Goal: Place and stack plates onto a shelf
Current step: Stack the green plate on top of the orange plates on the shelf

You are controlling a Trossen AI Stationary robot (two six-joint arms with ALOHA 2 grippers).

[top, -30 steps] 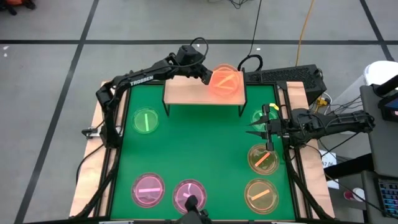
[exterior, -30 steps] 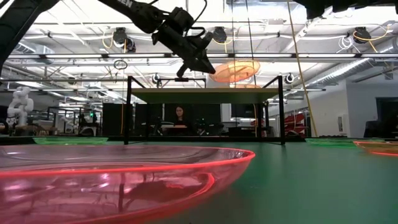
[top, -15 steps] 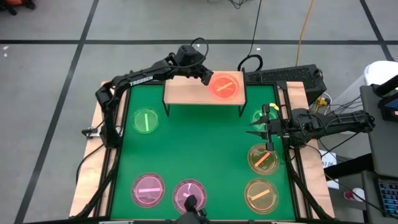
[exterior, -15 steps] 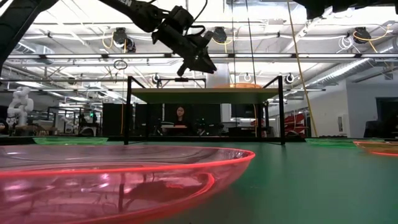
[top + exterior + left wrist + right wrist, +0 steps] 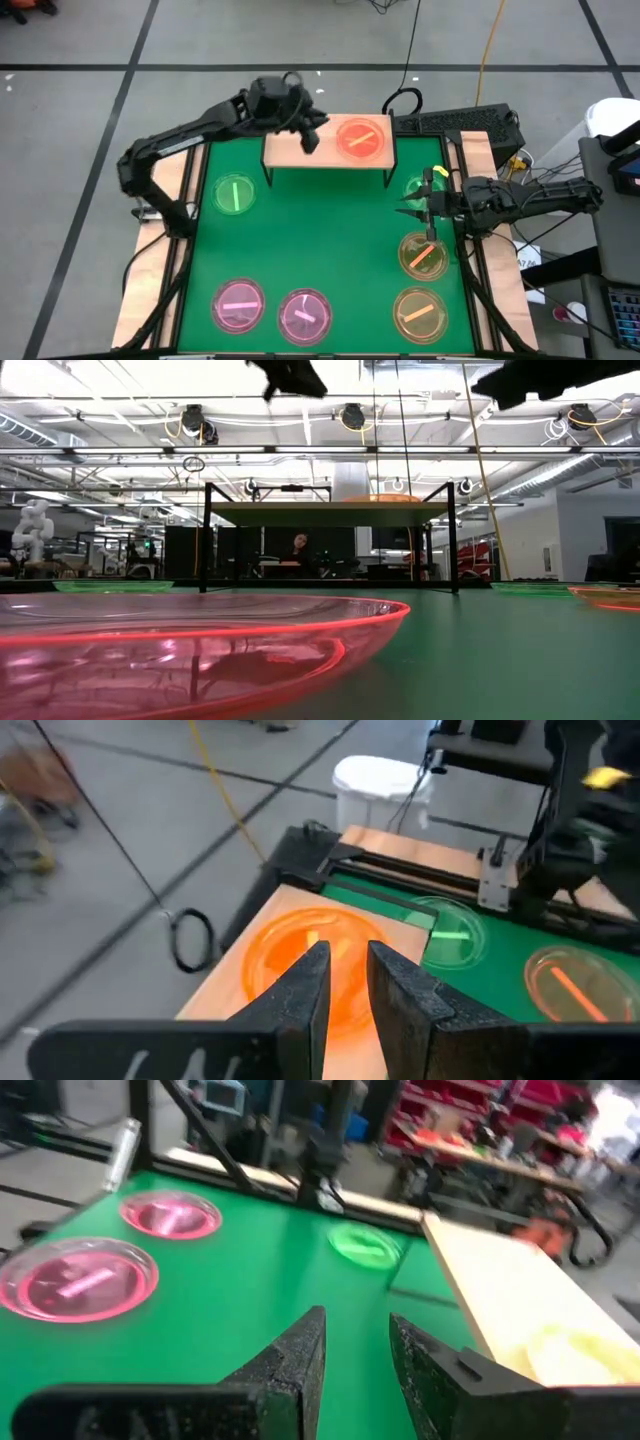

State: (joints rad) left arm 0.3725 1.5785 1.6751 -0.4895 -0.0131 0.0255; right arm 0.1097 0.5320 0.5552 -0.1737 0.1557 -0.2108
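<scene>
The light-wood shelf [image 5: 300, 152] stands at the table's far edge. An orange plate [image 5: 360, 138] lies flat on its right half, alone [image 5: 290, 945]. My left gripper [image 5: 312, 142] hovers open and empty above the shelf's left part, clear of the plate [image 5: 347, 985]. My right gripper [image 5: 408, 206] waits open at the table's right side, over a green plate [image 5: 422, 187]. On the green mat rest another green plate [image 5: 234, 194], two pink plates [image 5: 239, 305] [image 5: 303, 315] and two amber plates [image 5: 423, 254] [image 5: 418, 313].
The shelf's left half is bare wood. Wooden side strips [image 5: 478, 160] line the mat. A black keyboard-like unit [image 5: 470, 120] and cables lie behind the shelf's right end. In the low view a pink plate [image 5: 200, 650] fills the foreground.
My left gripper held the orange plate tilted above the shelf's right end, set it down flat and let go. It has since risen and drawn back toward the table's left, away from the plate. The plate stays on the shelf.
</scene>
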